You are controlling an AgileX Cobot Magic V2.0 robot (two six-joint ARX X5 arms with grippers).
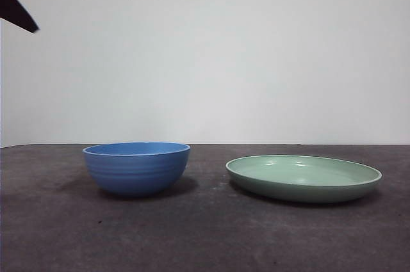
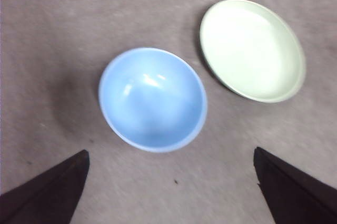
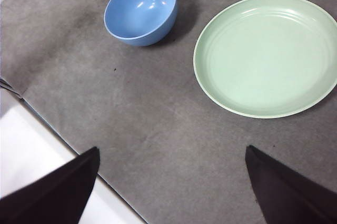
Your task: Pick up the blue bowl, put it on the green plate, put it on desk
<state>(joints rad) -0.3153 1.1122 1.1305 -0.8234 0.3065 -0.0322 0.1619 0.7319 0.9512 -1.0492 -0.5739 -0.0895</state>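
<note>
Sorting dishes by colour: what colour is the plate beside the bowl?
Pale green, plain, with no pattern. The plate shows best in the right wrist view.

Cut off and blurred

The left tool (image 2: 168,187) and right tool (image 3: 168,182) show only dark jaw tips at the frame edge. The green plate (image 3: 268,55) is clipped in the right wrist view; the left wrist view is soft.

One blue bowl (image 1: 136,168), one green plate (image 1: 303,177) (both empty).
</note>
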